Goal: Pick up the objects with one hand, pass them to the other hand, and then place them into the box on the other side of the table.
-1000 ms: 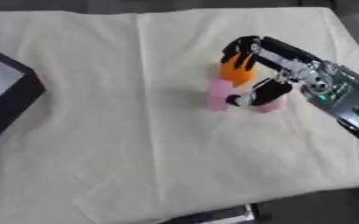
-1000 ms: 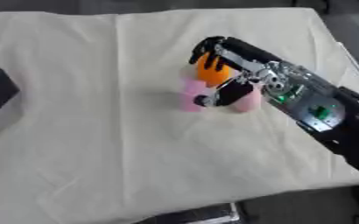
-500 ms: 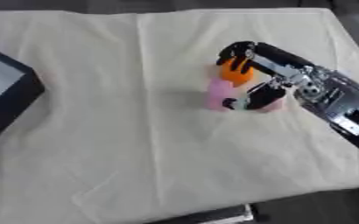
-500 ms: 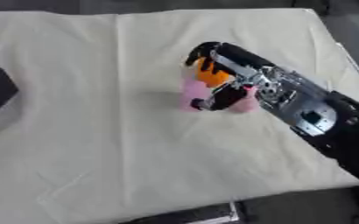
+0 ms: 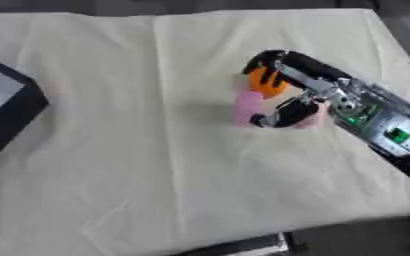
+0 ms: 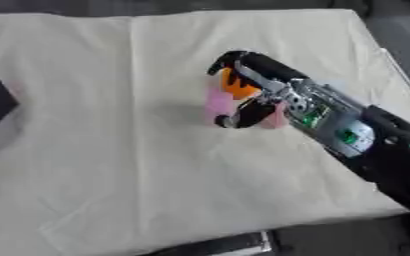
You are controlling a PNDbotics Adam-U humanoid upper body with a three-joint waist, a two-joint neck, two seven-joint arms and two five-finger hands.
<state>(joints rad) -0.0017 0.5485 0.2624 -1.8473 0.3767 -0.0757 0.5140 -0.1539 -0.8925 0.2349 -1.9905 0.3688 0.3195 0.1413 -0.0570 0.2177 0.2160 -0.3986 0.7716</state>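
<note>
The black right hand [image 5: 305, 95] curls around a rounded orange object [image 5: 249, 102] and a blocky pink one on wrinkled cream cloth [image 5: 138, 165].

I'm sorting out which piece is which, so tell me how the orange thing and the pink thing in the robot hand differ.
The orange object looks rounded, while the pink object is taller and blockier. The orange object sits farther up, under the curled fingers of the right robot hand; the pink object sits nearer, beside the thumb. The orange one is vivid, the pink one pale. Both sit within the same hand's curl, over the cream cloth.
</note>
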